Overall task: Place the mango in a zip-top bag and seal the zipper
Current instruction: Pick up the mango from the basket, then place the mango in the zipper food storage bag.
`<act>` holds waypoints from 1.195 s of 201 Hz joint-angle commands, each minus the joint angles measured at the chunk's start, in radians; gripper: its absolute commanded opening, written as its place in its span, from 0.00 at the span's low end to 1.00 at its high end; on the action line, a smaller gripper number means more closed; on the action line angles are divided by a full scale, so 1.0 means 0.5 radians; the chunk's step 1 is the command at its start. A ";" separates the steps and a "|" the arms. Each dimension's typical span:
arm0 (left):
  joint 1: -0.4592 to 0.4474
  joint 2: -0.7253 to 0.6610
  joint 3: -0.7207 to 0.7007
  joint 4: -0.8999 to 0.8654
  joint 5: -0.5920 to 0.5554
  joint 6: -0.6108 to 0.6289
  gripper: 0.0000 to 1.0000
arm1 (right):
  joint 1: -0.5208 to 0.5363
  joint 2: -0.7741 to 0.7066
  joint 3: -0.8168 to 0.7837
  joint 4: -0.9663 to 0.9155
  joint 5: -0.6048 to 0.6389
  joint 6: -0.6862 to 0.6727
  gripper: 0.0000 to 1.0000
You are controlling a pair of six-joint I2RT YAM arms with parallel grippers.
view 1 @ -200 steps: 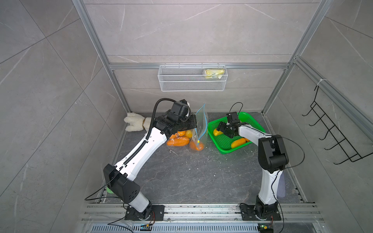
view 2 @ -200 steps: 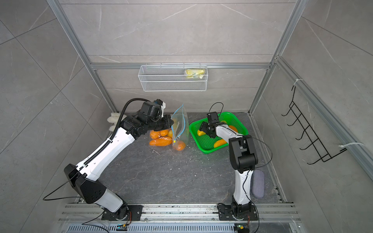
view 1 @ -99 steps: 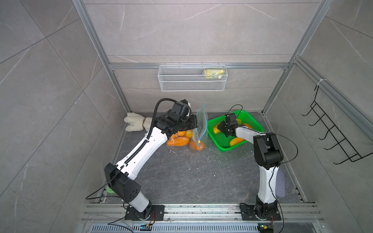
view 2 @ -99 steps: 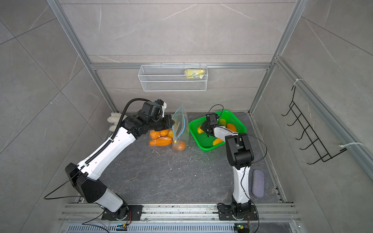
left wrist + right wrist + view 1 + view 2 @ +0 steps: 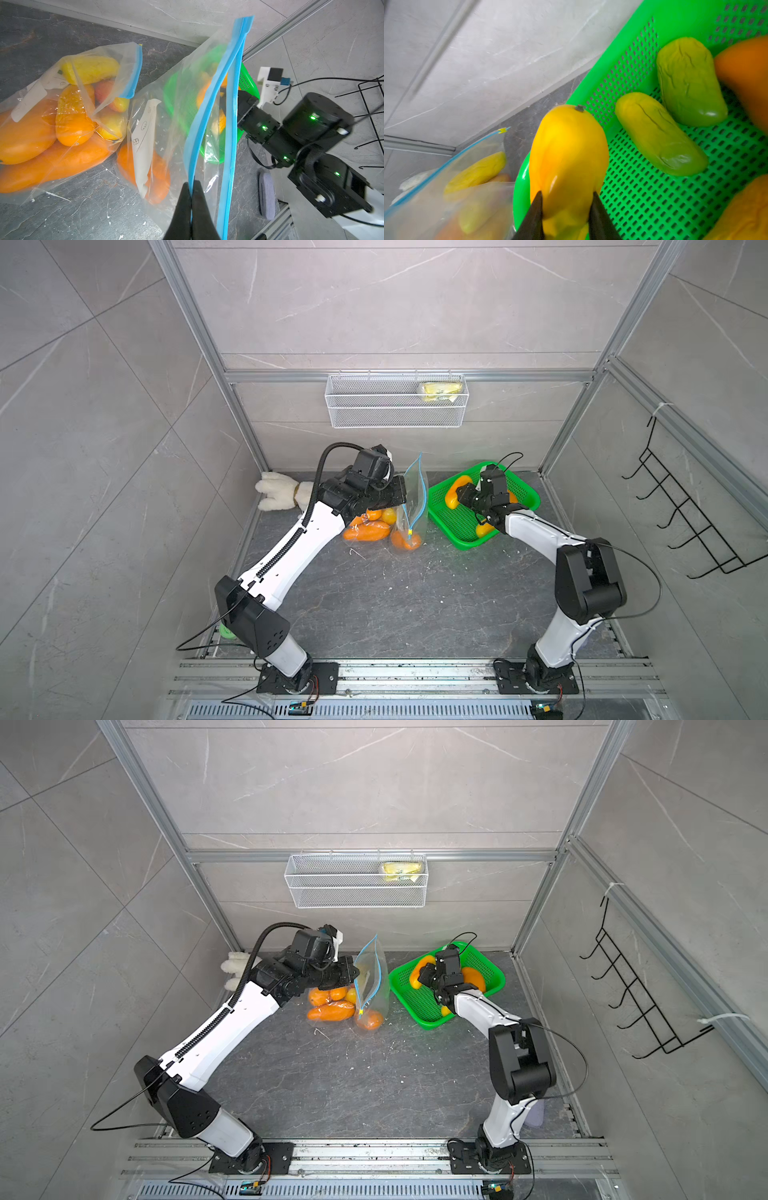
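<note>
Both top views are shot from high at the front, tilted down, the whole desk (image 5: 374,605) and back wall (image 5: 395,315) fitted in. The left wrist view is taken close behind the left pincer (image 5: 190,187), facing the green basket (image 5: 248,83). Basket and zip-top bag (image 5: 425,199) are also caught, closer still, from behind the right pincer (image 5: 566,194).

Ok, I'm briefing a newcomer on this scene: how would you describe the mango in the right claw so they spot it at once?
Find the green basket at the back right. At its rim nearest the upright clear bag, the right claw grips a mango: smooth and bright yellow, unlike the wrinkled greenish mangoes and orange ones lying loose.
</note>
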 commanded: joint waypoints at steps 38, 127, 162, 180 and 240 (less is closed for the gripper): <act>0.014 0.039 0.091 0.052 0.044 -0.016 0.00 | 0.069 -0.594 -0.353 0.503 -0.254 -0.189 0.07; 0.019 0.175 0.199 0.060 0.087 -0.039 0.00 | 0.549 -0.827 -0.325 0.882 -0.325 -0.445 0.07; 0.019 0.140 0.200 0.062 0.071 -0.045 0.00 | 0.618 -0.637 -0.304 0.948 -0.260 -0.454 0.07; 0.017 0.120 0.209 0.056 0.060 -0.042 0.00 | 0.625 -0.574 -0.305 0.954 -0.227 -0.462 0.13; 0.023 0.089 0.325 0.010 0.031 -0.010 0.00 | 0.625 -0.600 -0.351 0.856 -0.089 -0.582 0.43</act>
